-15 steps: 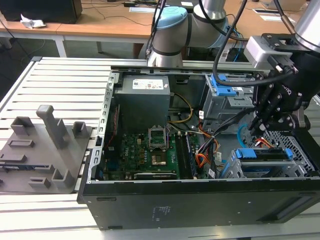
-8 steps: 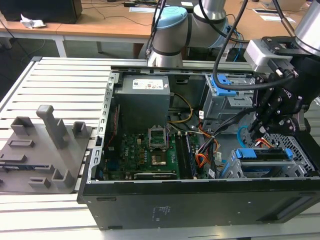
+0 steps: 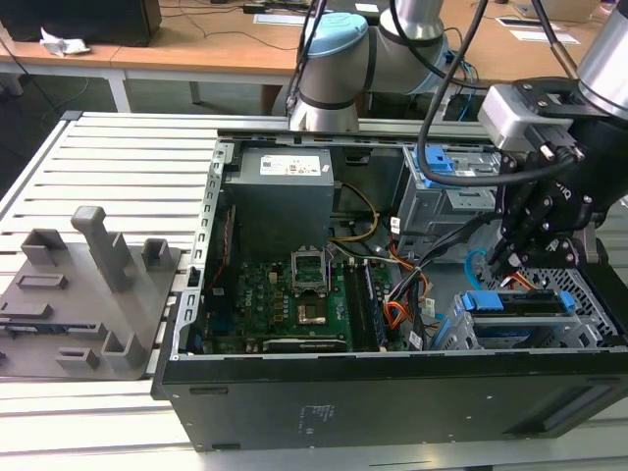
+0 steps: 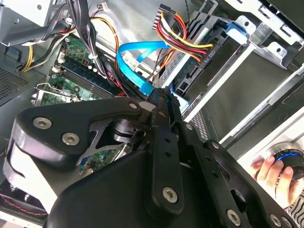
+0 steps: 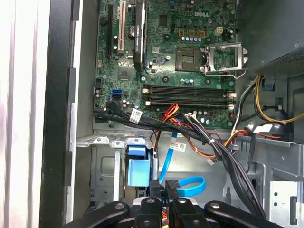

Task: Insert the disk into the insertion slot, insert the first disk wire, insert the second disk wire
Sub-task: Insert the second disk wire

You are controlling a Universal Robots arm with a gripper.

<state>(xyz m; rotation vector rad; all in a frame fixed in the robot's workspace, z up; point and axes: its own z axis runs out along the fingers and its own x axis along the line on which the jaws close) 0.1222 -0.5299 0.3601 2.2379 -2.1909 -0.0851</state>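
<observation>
Tight case (image 3: 392,383) interior: gripper (image 5: 164,190) jaws pinching blue cable (image 5: 187,185) beside disk (image 3: 520,302).

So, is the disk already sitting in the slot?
Yes, in the exterior view the disk with its blue caddy lies inside the slot.

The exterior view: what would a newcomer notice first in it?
First, the open computer case on the slatted table, its green motherboard exposed. Next, the black hand reaching into the case at the exterior view's right, just above the disk in its blue caddy, which sits in the insertion slot.
</observation>
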